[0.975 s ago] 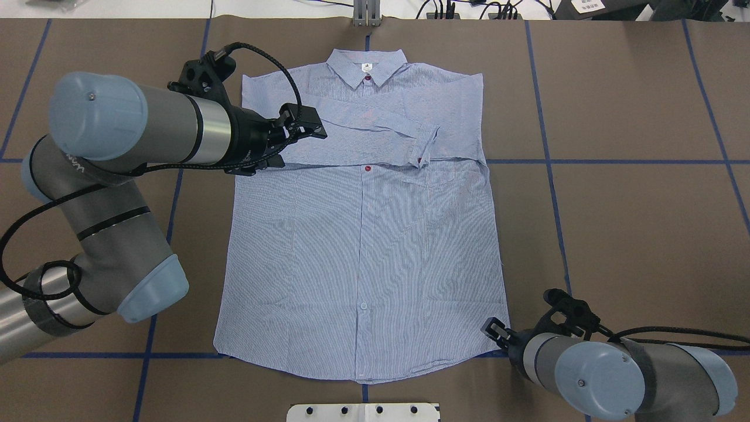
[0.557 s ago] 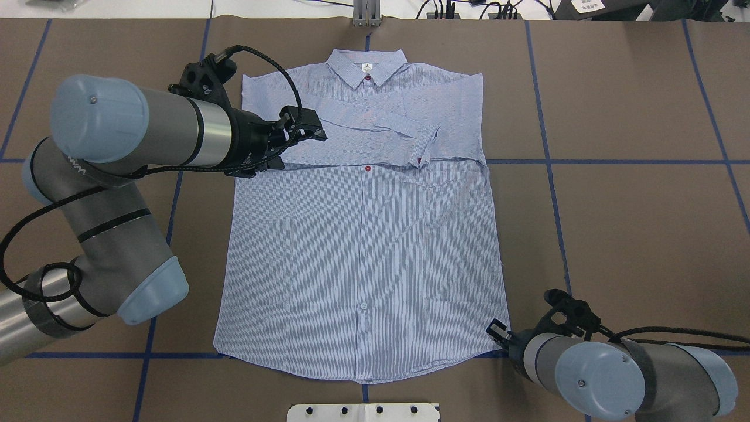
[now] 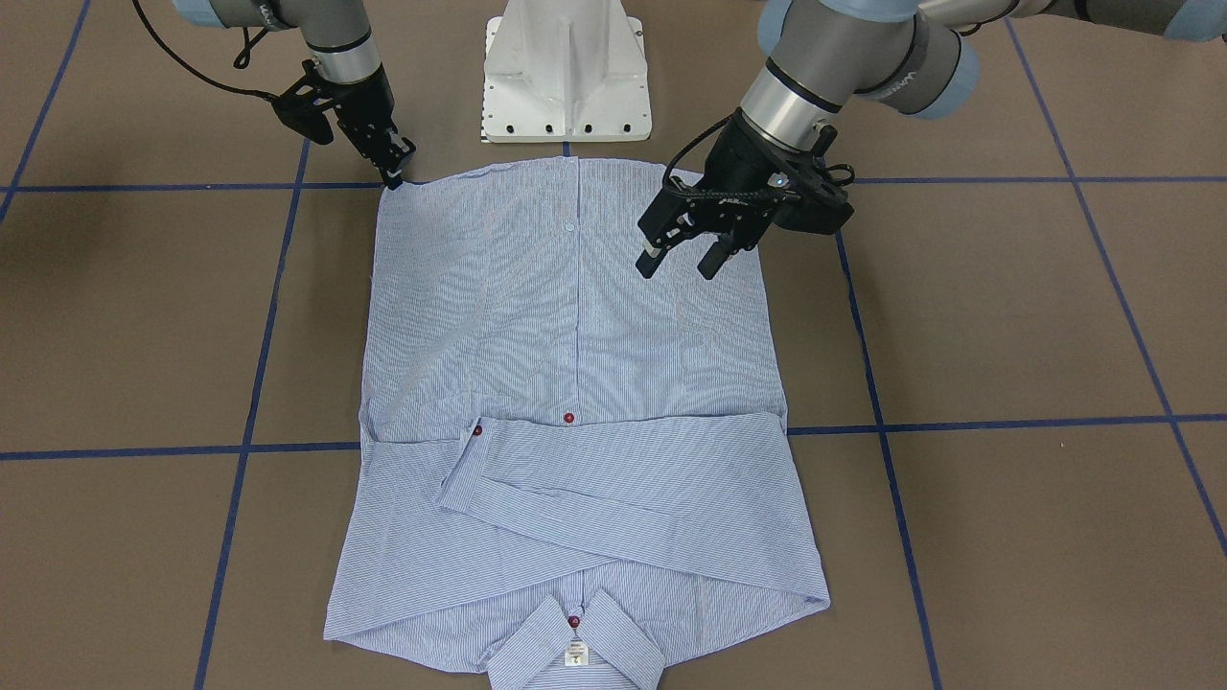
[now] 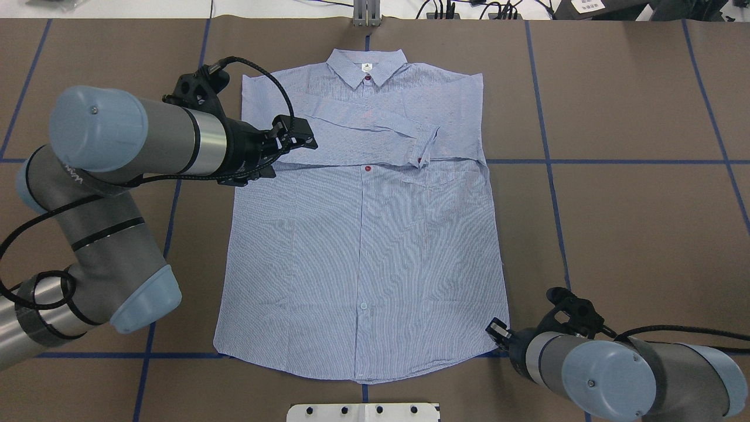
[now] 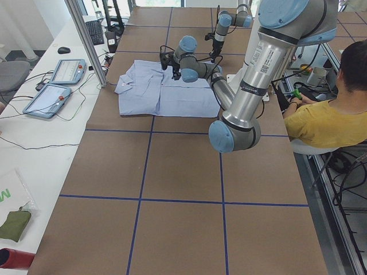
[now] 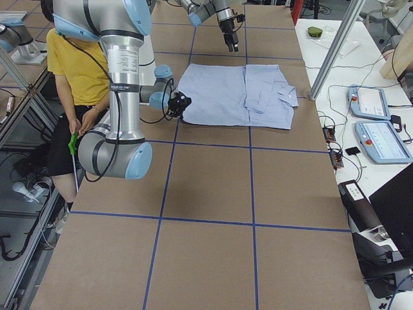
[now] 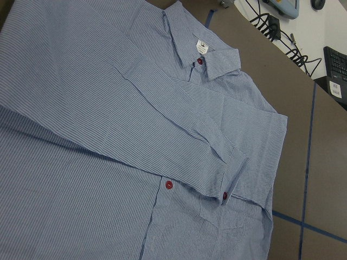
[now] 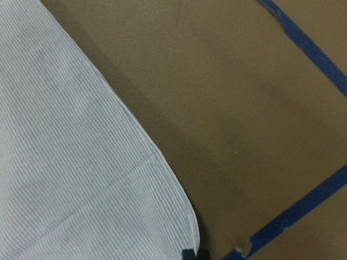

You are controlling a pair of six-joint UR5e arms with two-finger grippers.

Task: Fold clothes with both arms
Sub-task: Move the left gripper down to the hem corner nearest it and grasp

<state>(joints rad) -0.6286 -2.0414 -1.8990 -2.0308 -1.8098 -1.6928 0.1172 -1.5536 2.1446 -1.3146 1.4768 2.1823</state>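
Observation:
The striped blue shirt (image 4: pixel 363 234) lies flat and face up on the brown table, collar (image 4: pixel 367 65) at the far side. Both sleeves are folded across the chest, with a cuff (image 3: pixel 462 468) lying on top. My left gripper (image 3: pixel 679 268) hangs open above the shirt's left side, below the sleeve fold, and holds nothing. In the overhead view the left gripper (image 4: pixel 302 138) is over the folded sleeve. My right gripper (image 3: pixel 395 172) is down at the near right hem corner (image 8: pixel 184 227). Its fingertips (image 8: pixel 194 253) meet right at that corner.
The white pedestal base (image 3: pixel 566 77) stands just behind the hem. Blue tape lines (image 4: pixel 615 161) cross the brown table cover. A seated person in yellow (image 5: pixel 321 114) is beside the robot. Tablets and cables (image 6: pixel 377 116) lie past the collar end, beside a metal post (image 4: pixel 366 14).
The left gripper has drawn back a little toward the shirt's left edge, still open. The right gripper has edged slightly closer to the hem corner.

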